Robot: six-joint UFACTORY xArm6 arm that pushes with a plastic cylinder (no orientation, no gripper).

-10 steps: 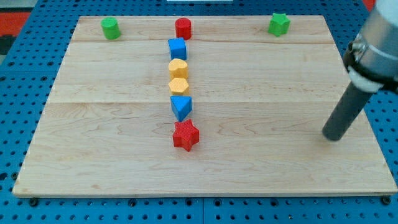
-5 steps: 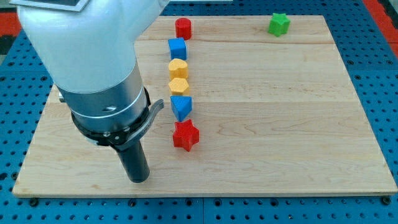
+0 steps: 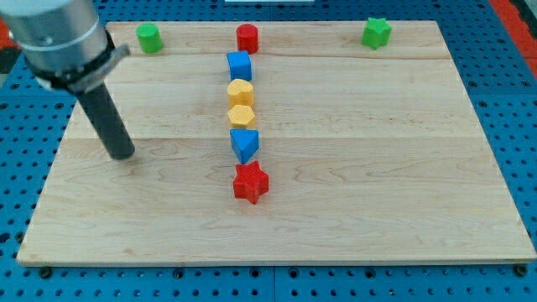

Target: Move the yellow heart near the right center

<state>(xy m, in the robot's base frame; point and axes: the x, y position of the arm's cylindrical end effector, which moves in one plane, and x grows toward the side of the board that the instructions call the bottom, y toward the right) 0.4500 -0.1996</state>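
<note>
Tip (image 3: 122, 155) well left of yellow heart (image 3: 240, 91), heart's orientation unclear

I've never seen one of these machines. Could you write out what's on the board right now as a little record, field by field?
Board: wooden board on a blue pegboard
My tip: at the view's left, apart from every block
Centre column, top to bottom: red cylinder, blue cube, yellow heart, yellow hexagon, blue triangle, red star
Top edge: green cylinder at left, green star at right
Yellow heart: not yet moved right
</note>
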